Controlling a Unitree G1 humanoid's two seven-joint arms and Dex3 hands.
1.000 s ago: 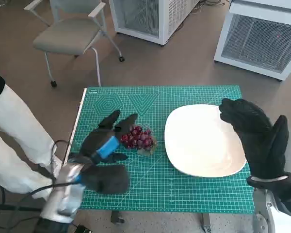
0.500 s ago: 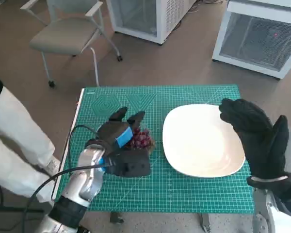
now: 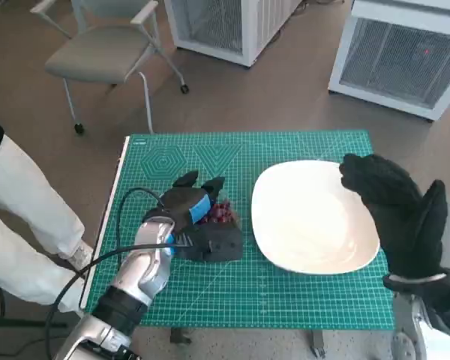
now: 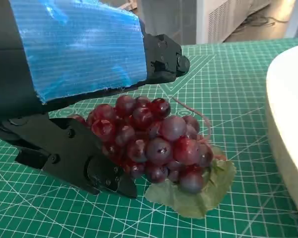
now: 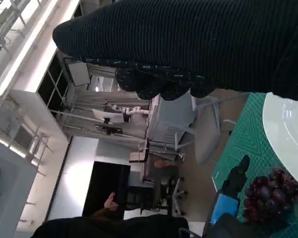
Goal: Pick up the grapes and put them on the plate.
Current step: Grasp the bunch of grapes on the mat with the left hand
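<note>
My left hand [image 3: 189, 212] is black and angular, a blue tape patch across its back, screw heads dotting the finger links; a black cable loops off the silvery forearm at its seven o'clock. My right hand [image 3: 396, 217] wears ribbed black knit.

Left robot hand [image 3: 187, 212] spread low; right robot hand [image 3: 394, 210] raised, empty.

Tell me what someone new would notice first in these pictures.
Probably the grapes, dark red on a leaf on the green mat, with the left hand and its blue tape right over them. Next the big white plate just beside them, and the right hand raised at its far edge.
</note>
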